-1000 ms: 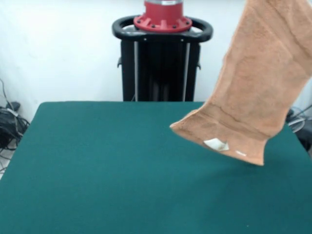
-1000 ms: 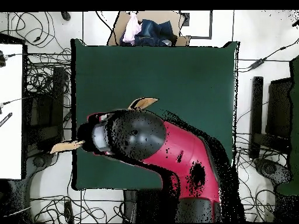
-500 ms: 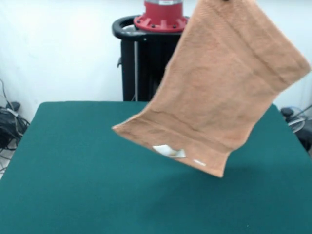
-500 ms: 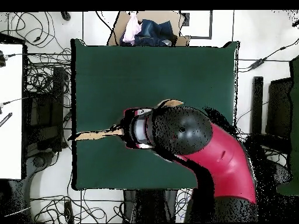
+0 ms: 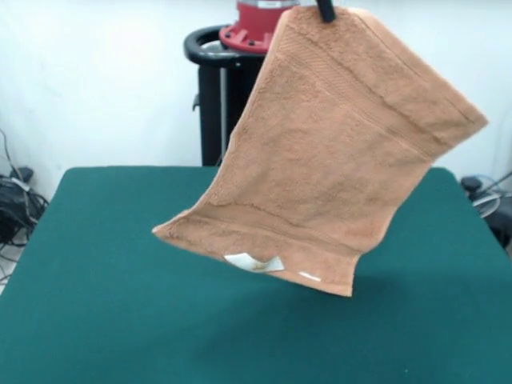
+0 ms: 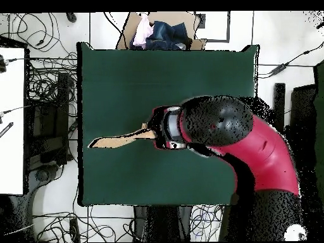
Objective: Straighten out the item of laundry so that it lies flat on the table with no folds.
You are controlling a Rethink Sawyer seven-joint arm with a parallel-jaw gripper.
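Tool holds towel aloft over worktop

Tool point(image 5: 326, 10) is mostly cut off at the top edge; only a black tip shows, pinching the towel's point(image 5: 328, 152) upper corner. From above, the towel is a thin strip at the gripper's tip. Compared with half a second ago, the cloth has swung leftward in the front view. It hangs tilted, clear of the green worktop point(image 5: 96, 304), label point(image 5: 254, 262) at its low edge, open felt on all sides.

A looped, matt terry cloth is seen on the towel point(image 5: 336, 152); above the table point(image 5: 96, 304), whose top is covered in matt felt-like fabric.
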